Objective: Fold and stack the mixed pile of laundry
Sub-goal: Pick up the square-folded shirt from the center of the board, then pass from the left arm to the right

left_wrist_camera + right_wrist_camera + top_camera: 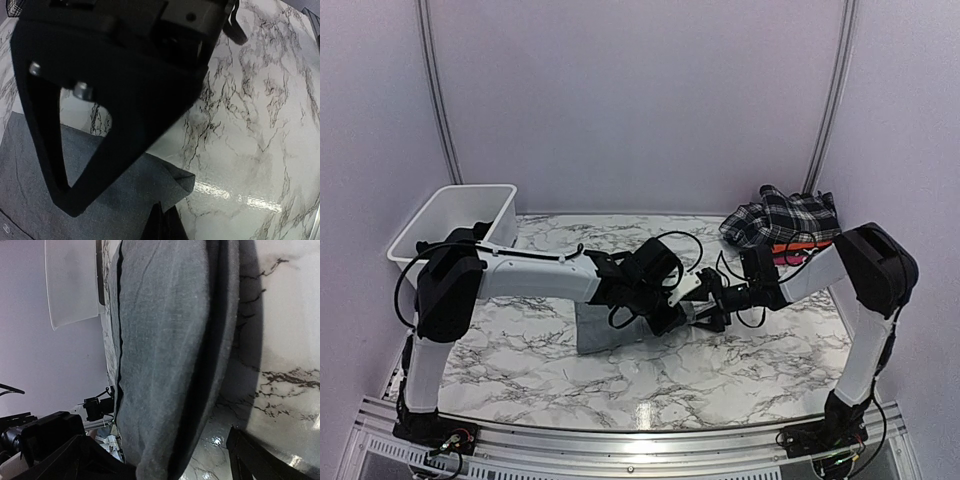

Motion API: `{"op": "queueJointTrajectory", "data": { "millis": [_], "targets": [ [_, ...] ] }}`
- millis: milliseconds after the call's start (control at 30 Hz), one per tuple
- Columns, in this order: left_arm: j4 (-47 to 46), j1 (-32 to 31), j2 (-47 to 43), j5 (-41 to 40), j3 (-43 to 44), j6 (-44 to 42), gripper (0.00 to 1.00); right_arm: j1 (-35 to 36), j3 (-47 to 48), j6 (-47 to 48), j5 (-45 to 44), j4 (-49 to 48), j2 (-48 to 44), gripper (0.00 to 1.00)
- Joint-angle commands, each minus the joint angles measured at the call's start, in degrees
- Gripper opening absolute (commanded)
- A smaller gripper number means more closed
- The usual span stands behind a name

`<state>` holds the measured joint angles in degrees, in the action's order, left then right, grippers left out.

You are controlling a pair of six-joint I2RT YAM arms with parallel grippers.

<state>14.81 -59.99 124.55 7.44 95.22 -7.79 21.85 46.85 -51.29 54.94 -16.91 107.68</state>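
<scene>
- Soft, even light from overhead; no hard shadows in the top view.
- White glare streaks the glossy bench near its front edge.
- In the wrist views the near parts are dark and blurred; the grey cloth throws a soft shadow.

Table: white top with black marble veining, glossy, fills the floor of the booth. Glare patch near the middle of the near edge; light soft and even, from above. Back wall plain pale lilac-white, no windows. Left wall and right wall same plain finish. Metal strip runs up the far left corner, another metal strip up the far right, both leaning outward toward the top. Aluminium rail along the near edge. White plastic basket at far left, against the wall.
</scene>
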Motion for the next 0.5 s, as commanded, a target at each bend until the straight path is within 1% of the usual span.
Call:
{"op": "queueJointTrajectory", "data": {
  "millis": [0, 167, 233, 333, 467],
  "targets": [
    [-4.0, 0.1, -4.0, 4.1, -1.2, 2.6, 0.00, 0.7, -1.2, -8.8, -2.9, -5.8, 3.4, 0.94],
    [-4.5, -0.5, -4.9, 6.0, -2.0, 2.7, 0.00, 1.3, 2.5, -15.2, -2.8, -13.1, 8.6, 0.84],
    [-4.6, -0.7, -5.0, 6.5, -2.6, 2.5, 0.00, 1.4, 4.4, -17.1, -2.9, -15.1, 10.6, 0.76],
    [-4.7, -1.0, -5.3, 6.7, -3.4, 2.4, 0.00, 1.4, 6.9, -18.7, -3.4, -15.7, 13.1, 0.64],
    [-4.9, -1.3, -5.9, 6.5, -4.3, 1.8, 0.00, 1.5, 10.0, -17.3, -4.0, -13.0, 15.2, 0.49]
  ]
}}
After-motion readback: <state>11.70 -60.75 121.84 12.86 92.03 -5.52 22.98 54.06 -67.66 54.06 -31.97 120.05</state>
